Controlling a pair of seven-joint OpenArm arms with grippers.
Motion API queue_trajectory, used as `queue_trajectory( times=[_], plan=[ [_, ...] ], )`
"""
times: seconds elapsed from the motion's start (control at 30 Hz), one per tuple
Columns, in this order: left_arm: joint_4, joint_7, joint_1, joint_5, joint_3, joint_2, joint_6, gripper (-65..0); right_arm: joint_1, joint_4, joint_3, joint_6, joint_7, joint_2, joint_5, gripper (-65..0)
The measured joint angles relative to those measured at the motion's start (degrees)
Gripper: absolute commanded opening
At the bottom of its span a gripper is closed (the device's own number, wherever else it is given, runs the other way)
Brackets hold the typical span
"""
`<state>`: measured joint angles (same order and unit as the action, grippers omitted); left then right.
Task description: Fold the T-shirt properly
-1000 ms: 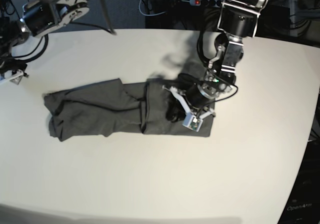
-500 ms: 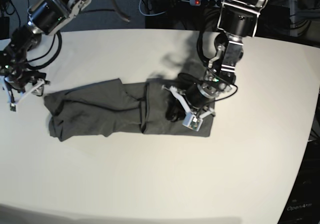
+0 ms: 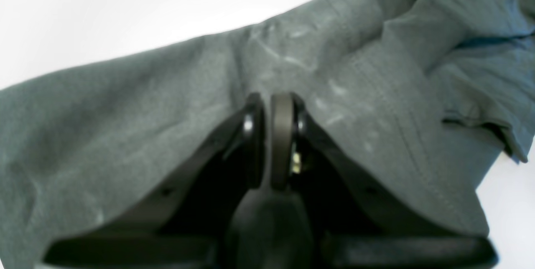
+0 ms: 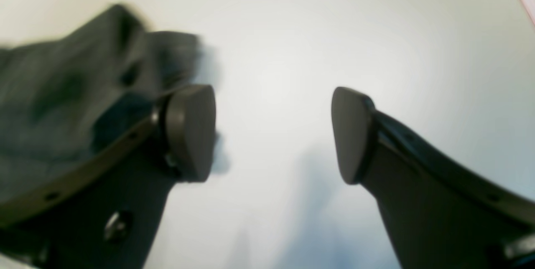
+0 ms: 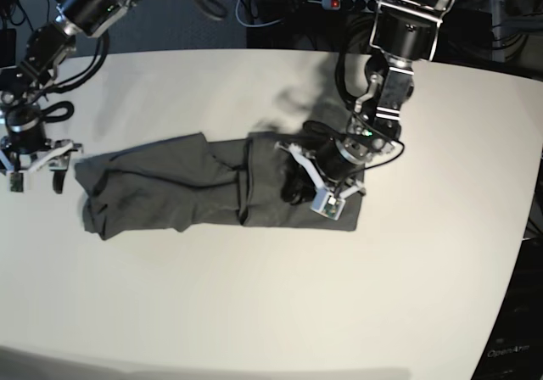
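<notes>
Table (image 5: 254, 312): white, bare around cloth, plenty of room.
T-shirt (image 5: 212, 189): lies mid-table as long band, long axis across your base view.
Right gripper (image 5: 36, 166): fingers wide apart, holding nothing, just off shirt's end; shirt lies toward left finger (image 4: 190, 131). You reach that end soonest with this arm.
Left gripper (image 3: 271, 106): fingers together, resting on other end, no cloth visibly pinched.

Matt, soft grey cloth T-shirt (image 5: 195, 185) on smooth, matt white table (image 5: 271, 312).
</notes>
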<state>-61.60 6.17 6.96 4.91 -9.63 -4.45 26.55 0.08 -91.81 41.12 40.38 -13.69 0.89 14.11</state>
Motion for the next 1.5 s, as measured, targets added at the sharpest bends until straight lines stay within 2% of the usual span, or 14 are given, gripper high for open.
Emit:
queue_trajectory(
  times=[0.13,0.2,0.23,0.33,0.37,0.4,0.47,0.5,0.6,0.7,0.93,1.13,1.33,1.5],
  plan=[
    [0.0,0.0,0.0,-0.1,0.0,0.2,0.0,-60.3,-3.0,5.0,-2.9,-1.2,18.5,-2.7,12.9,-22.3],
    [0.0,0.0,0.0,-0.2,0.0,0.3,0.0,-60.3,-4.4,8.0,-3.5,-16.1,27.1,-5.2,20.0,-22.2],
    [0.0,0.0,0.0,-0.2,0.0,0.3,0.0,-60.3,-5.1,9.0,-3.1,-21.8,30.2,-5.6,24.1,-22.2],
    [0.0,0.2,0.0,-0.2,0.0,0.3,0.0,-60.3,-6.1,10.6,-2.4,-36.3,34.0,-6.0,30.9,-22.2],
    [0.0,0.2,0.0,-0.2,0.0,0.3,-0.2,-60.3,-6.1,10.6,-2.3,-39.6,34.3,-5.9,32.0,-22.2],
    [0.0,0.2,0.0,-0.2,0.0,0.3,-0.2,-60.3,-6.0,10.7,-2.4,-41.3,34.9,-5.8,32.8,-22.2],
    [0.0,0.2,0.0,-0.2,0.0,0.0,0.0,-60.3,-6.0,10.7,-2.6,-40.3,35.2,-5.9,30.2,-22.1],
    [0.0,0.0,0.0,-0.2,0.0,0.0,0.0,-60.3,-6.5,10.7,-2.8,-38.1,35.2,-6.0,26.6,-22.1],
    [0.0,0.0,0.0,-0.2,0.0,-0.2,0.0,-60.3,-8.7,10.7,-2.6,-25.8,34.7,-7.2,14.4,-22.1],
    [0.0,0.0,0.0,-0.2,0.0,-0.5,0.1,-60.3,-9.4,10.8,-2.5,-14.8,32.7,-8.3,5.5,-22.1],
    [0.0,0.0,0.2,-0.2,-0.1,-1.0,0.3,-60.3,-8.7,10.7,-2.8,-0.4,21.8,-8.0,-13.2,-22.2],
    [0.0,0.0,0.2,-0.2,-0.1,-1.1,0.3,-60.3,-7.2,10.7,-2.7,-0.7,9.8,-7.3,-22.7,-22.2],
    [0.0,0.0,0.2,-0.2,0.0,-1.1,0.3,-60.3,-6.8,10.7,-1.6,-1.1,-4.0,-1.7,-38.5,-22.2],
    [0.0,0.0,0.2,-0.2,0.0,-1.1,0.3,-60.3,-6.9,10.7,-1.5,-1.2,-11.9,2.8,-47.4,-22.6]
  ],
)
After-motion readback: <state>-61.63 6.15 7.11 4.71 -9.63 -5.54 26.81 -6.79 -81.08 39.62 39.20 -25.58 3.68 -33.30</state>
